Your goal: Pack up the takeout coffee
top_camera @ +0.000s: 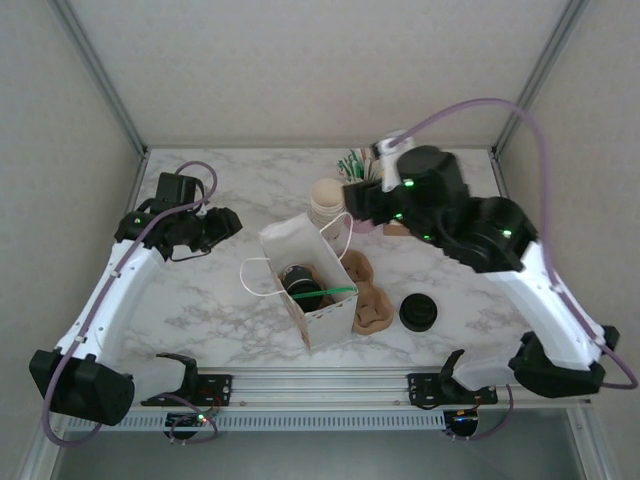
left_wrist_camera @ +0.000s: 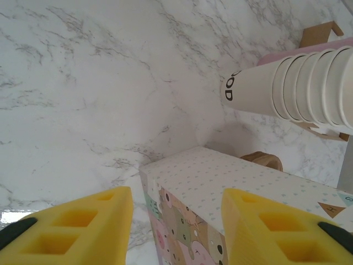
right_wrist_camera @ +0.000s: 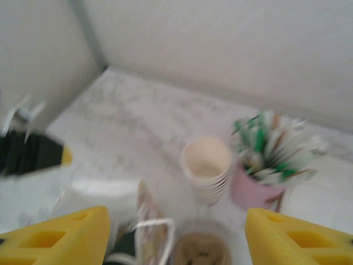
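Note:
The takeout coffee (top_camera: 300, 284), a small cup with a round black lid, stands inside the open white paper bag (top_camera: 322, 318) at the table's middle. A green stick (top_camera: 338, 291) lies across the bag's mouth. My left gripper (top_camera: 222, 228) (left_wrist_camera: 176, 229) hovers just left of the bag, its yellow fingers apart and empty, with the bag's printed corner (left_wrist_camera: 182, 221) ahead of them. My right gripper (top_camera: 358, 196) (right_wrist_camera: 176, 234) is raised, facing the paper cups, and is open and empty. Its view is blurred.
A stack of cream paper cups (top_camera: 327, 200) (left_wrist_camera: 298, 91) (right_wrist_camera: 207, 165) and a pink holder of sticks (top_camera: 357, 168) (right_wrist_camera: 256, 190) stand behind the bag. A brown cardboard carrier (top_camera: 368, 298) lies at its right, with a black stack of lids (top_camera: 418, 312) beyond.

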You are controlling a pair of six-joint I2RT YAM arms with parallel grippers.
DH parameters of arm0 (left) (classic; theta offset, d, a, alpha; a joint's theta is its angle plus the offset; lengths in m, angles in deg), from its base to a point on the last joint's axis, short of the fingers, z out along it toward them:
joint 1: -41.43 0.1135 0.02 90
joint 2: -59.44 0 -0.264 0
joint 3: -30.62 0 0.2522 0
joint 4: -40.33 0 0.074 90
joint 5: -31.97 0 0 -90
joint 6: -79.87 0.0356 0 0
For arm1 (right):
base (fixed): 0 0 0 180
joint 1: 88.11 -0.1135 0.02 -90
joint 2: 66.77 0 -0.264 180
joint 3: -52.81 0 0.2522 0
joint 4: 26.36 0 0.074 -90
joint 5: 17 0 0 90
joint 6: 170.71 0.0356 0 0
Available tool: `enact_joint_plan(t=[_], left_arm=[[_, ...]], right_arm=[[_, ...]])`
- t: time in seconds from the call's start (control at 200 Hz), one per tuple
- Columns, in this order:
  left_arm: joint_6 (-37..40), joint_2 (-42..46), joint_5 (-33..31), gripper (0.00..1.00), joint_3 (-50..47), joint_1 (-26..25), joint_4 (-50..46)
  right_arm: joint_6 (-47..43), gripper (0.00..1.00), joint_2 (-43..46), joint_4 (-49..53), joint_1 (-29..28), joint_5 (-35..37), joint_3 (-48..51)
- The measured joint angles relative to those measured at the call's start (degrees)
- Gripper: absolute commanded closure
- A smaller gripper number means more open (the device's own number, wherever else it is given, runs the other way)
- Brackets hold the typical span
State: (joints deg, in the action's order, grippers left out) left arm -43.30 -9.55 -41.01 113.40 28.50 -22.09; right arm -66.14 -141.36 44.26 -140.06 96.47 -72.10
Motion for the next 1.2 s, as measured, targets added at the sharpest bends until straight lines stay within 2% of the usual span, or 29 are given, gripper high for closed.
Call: enact_joint_plan(t=[0.18, 0.36, 0.516, 0.631, 0.786, 1.011, 1.196], left_arm=[[0.0, -0.2, 0.0, 0.55, 0.0, 0.0, 0.2], [0.0, -0.2, 0.1, 0.54, 0.0, 0.0, 0.3], [0.0, -0.2, 0.6, 0.55, 0.0, 0.0, 0.7], [0.0, -0.2, 1.1, 0.55, 0.0, 0.0, 1.0], [0.0, -0.1, 1.5, 0.54, 0.0, 0.0, 1.3], [0.0, -0.1, 2.1, 0.54, -0.1, 0.0, 1.3], [0.0, 0.0, 2.1, 0.54, -0.1, 0.0, 1.3]], right_arm=[[1.4, 0.33, 2.7, -4.1, 20.8, 1.8, 6.0], [5.4, 0.33, -4.4, -9.9, 40.2, -7.0, 22.0], [7.7, 0.35, -12.8, -14.6, 50.7, -13.9, 34.7], [8.3, 0.37, -14.9, -17.4, 55.5, -17.6, 39.3], [7.8, 0.43, -17.5, -22.3, 59.3, -20.8, 39.6], [6.2, 0.47, -24.7, -26.5, 61.4, -24.5, 38.7], [5.1, 0.56, -28.7, -28.2, 62.7, -26.7, 36.8]])
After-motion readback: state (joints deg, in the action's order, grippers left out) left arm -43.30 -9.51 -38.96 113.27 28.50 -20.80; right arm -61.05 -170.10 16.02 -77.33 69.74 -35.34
